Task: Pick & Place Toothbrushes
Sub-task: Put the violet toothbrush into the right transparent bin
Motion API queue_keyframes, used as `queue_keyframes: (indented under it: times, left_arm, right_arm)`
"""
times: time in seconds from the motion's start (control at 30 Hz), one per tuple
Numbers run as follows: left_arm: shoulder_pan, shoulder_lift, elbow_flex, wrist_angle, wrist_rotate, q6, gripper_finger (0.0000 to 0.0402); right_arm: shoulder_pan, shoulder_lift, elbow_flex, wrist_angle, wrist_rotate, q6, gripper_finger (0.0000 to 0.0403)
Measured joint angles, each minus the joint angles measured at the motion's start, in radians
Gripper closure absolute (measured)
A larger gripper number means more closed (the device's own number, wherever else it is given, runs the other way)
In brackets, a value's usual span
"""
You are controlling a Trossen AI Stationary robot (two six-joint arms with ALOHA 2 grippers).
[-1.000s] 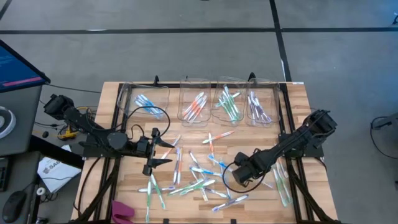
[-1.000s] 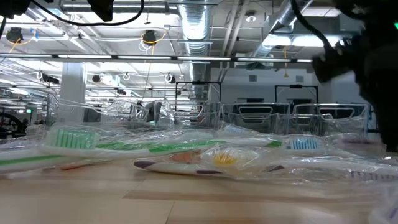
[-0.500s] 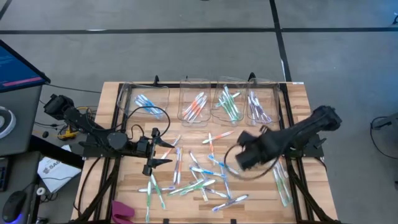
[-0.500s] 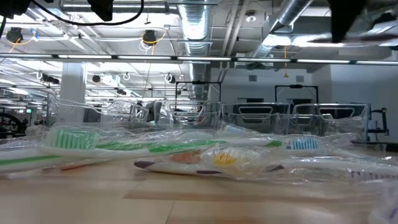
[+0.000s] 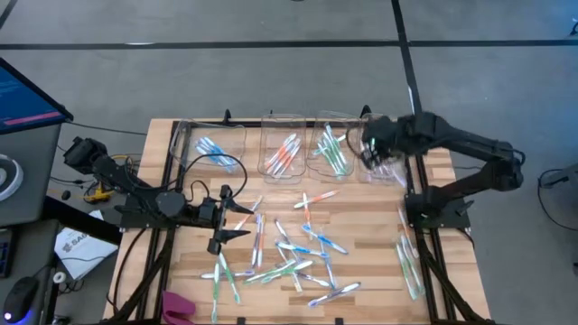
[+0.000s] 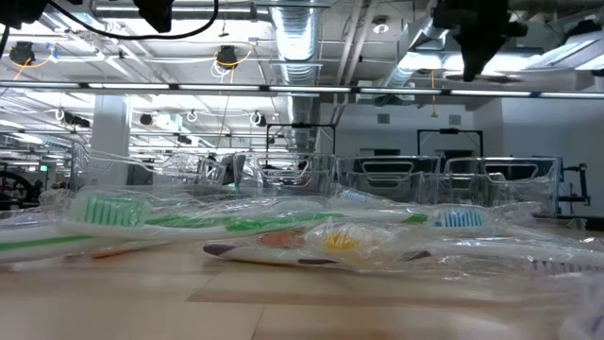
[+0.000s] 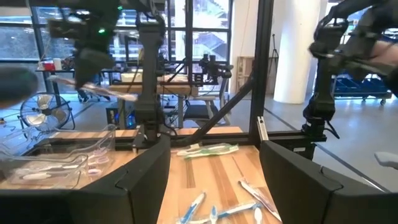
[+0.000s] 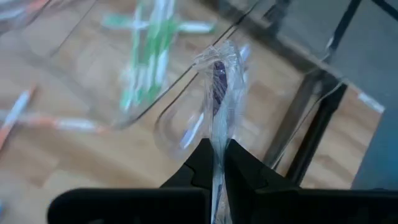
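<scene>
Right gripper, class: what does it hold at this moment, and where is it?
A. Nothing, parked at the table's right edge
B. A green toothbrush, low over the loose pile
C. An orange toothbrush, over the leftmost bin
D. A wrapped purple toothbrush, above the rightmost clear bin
D: the right wrist view shows the right gripper shut on a wrapped purple toothbrush, and the high view places it over the rightmost clear bin.

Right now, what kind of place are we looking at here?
Probably a robotics lab or industrial workshop: a wooden table flanked by two robot arms, exposed ceiling ducts overhead, and more black metal frames standing in the large glass-walled hall beyond.
</scene>
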Motion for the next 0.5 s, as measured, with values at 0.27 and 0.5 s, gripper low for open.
queue_keyframes:
  times: [0.27,0.5]
  left_arm:
    - [0.009,0.000,0.000,0.004,0.046,-0.009,0.0161]
    - [0.009,0.000,0.000,0.005,0.061,-0.028,0.0161]
  right_arm:
    - [-0.311,0.047,-0.023,0.133,-0.023,-0.222,0.0393]
    - [-0.403,0.109,-0.153,0.275,-0.084,-0.297,0.0388]
